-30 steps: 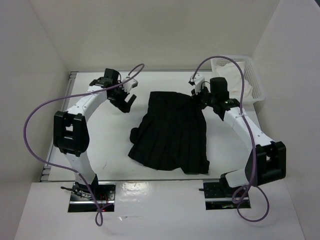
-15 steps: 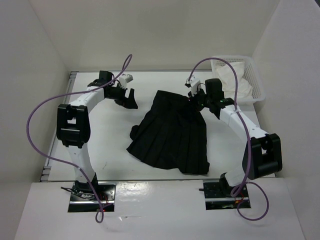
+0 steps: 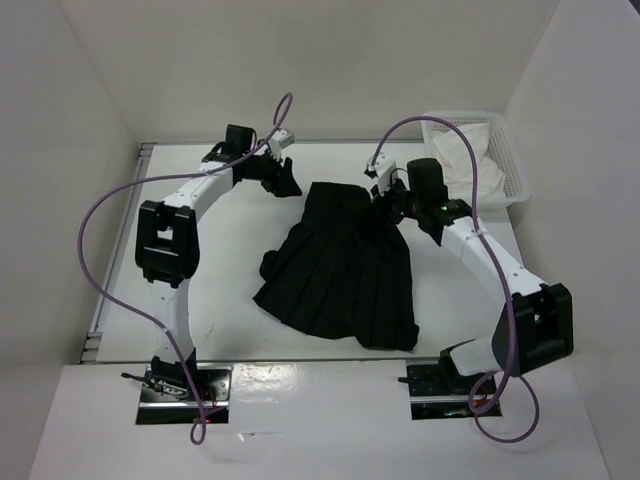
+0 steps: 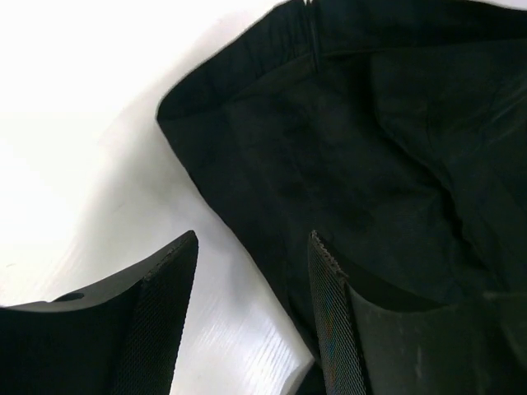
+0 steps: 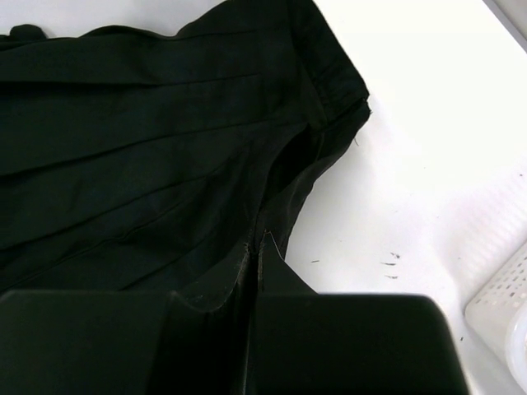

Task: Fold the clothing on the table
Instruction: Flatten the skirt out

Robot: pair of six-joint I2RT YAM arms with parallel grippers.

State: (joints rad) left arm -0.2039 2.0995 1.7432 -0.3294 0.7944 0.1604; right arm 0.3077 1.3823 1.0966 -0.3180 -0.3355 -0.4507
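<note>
Plain white walls (image 3: 330, 60), bright even light

From above, the right gripper (image 3: 387, 198) has its black fingertips lost against the black pleated skirt (image 3: 340, 270). The left wrist view cuts that skirt off at top and right, and the left gripper (image 4: 254, 243) at the bottom. The right wrist view shows only a corner of the white slatted plastic basket (image 5: 504, 317); its white cloth contents (image 3: 462, 160) are too small to identify.
</note>
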